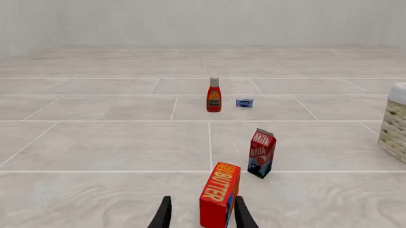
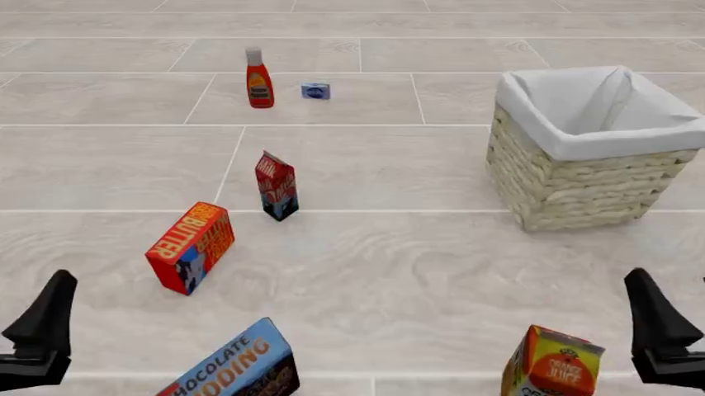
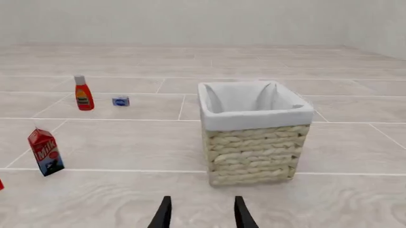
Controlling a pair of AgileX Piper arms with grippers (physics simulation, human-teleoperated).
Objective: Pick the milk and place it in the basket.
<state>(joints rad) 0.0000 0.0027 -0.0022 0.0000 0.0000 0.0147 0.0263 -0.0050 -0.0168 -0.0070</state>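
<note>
The milk (image 2: 276,186) stands upright on the floor (image 2: 418,272), well left of the basket (image 2: 589,177), while both the left pincer (image 1: 203,214) and right pincer (image 3: 200,213) gape empty.

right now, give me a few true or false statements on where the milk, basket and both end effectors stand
1. The milk stands upright on the floor, outside the basket. True.
2. The left end effector is shut on the milk. False: it is open, holding nothing, with the butter box just ahead of it.
3. The basket already holds a carton. False: only its white liner shows inside.
4. The right end effector is open and faces the basket. True.
5. The ketchup bottle stands farther from the arms than the milk. True.
</note>
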